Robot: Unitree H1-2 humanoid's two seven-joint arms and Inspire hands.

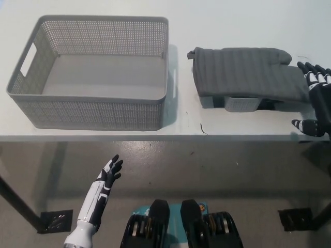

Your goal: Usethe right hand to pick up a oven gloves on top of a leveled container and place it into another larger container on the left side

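A white worktop [186,10] fills the upper half of the head view, its front edge running straight across from 9 to 3 o'clock. Toward 10 o'clock a large grey perforated basket [93,111] with a handle slot stands on it. Toward 2 o'clock, apart from the basket, sits a smaller grey container [240,105], mostly covered. A small dark mark [202,129] lies near the front edge between them.

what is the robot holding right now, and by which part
Nothing is held. The right hand is open over the fingertip end of the oven glove, not closed on it. The left hand rests open below the table edge.
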